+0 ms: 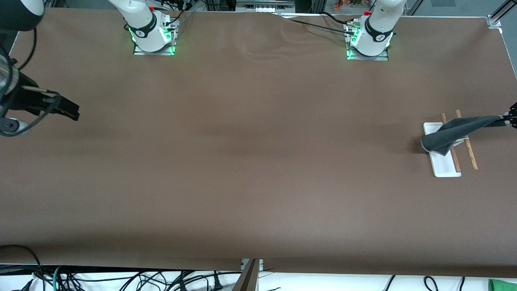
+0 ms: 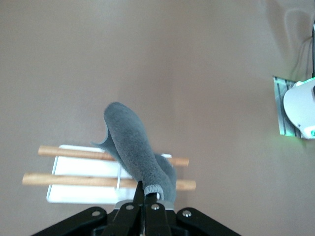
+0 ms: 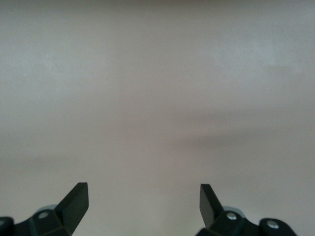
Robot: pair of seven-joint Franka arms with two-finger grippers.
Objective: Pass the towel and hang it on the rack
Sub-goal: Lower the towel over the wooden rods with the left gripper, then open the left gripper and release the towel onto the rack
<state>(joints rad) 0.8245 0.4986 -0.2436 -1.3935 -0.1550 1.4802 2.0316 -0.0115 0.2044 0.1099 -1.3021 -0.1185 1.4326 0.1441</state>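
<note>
Towel, small soft dark grey cloth (image 1: 454, 135), hangs in the air above both thin light-brown wooden rods of the rack (image 1: 466, 141) with its flat white rectangular base, at the left arm's end of the brown table (image 1: 250, 161). One corner is pinched in the left gripper (image 2: 146, 194), jaws clamped on the cloth (pink side not visible). Right gripper (image 3: 143, 201) hangs over bare table at the right arm's end, jaws wide apart, arm moving.

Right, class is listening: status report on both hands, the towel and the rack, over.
Left hand shut on towel, over rack. Towel hanging in the air above both rods, not released. Right hand open, empty, moving over its end of the table. Nothing in the way.
</note>
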